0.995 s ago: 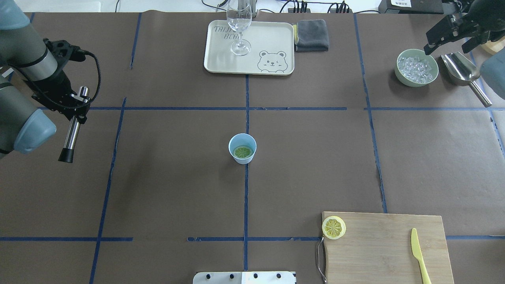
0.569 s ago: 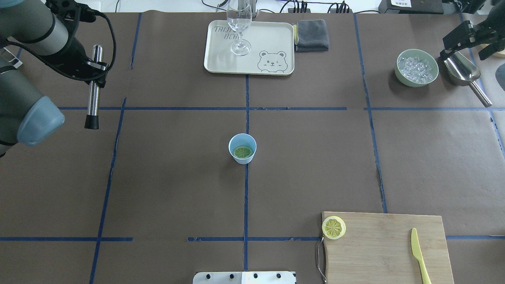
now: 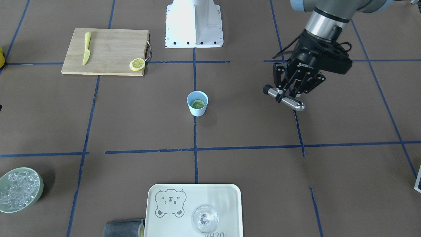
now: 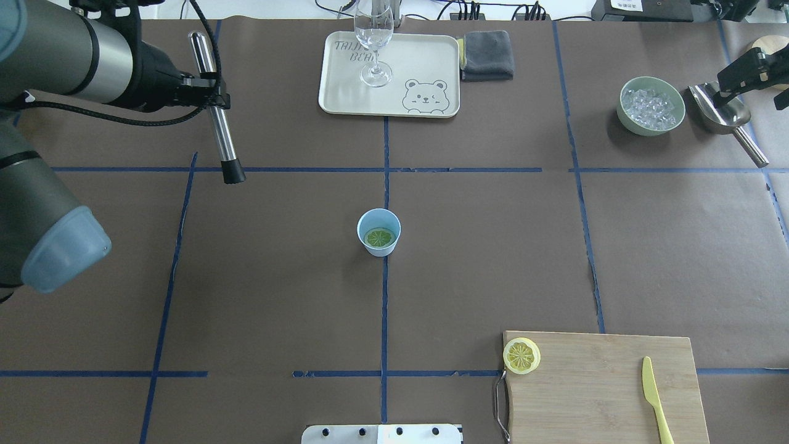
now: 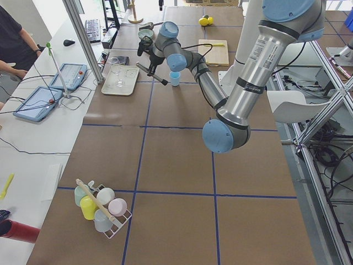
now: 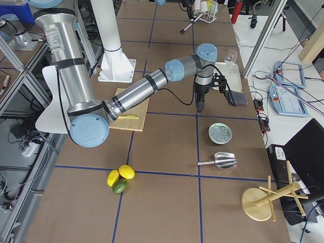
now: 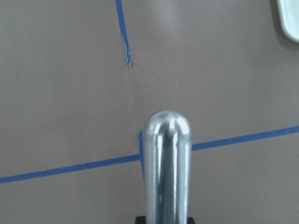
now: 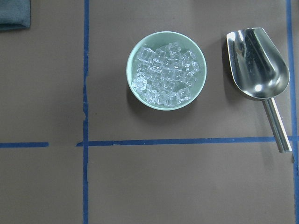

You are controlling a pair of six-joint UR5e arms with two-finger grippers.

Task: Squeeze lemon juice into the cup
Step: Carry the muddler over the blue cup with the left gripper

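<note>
The left jaws are clamped on the middle of a metal rod (image 4: pixel 223 139), held clear of the desk (image 4: pixel 493 246) at its far left. The cup (image 4: pixel 378 219) stands upright in the middle of the desk. From the left jaws it lies to the right and nearer the robot, well apart from the rod.

The rod's long axis runs roughly far to near. Its black-capped end points toward the robot and leans slightly right, and the front and side views show it slanted rather than upright. My judgement is that the rod has to be brought over the cup's mouth and stood on end before it can press down.

The left arm (image 4: pixel 92 55) is clearly the nearer one. The right jaws hang far off at the far right, above the bowl of ice (image 4: pixel 647 129) and the scoop (image 4: pixel 721 111), and they are fully open.

The lemon slice (image 4: pixel 379 237) lies flat on the bottom of the cup, cut face up. It is round with segments showing, looks greenish against the blue inside, and is smaller than the mouth. A second slice (image 4: pixel 521 356) sits on the far-left corner of the cutting board (image 4: pixel 604 382), near right.
</note>
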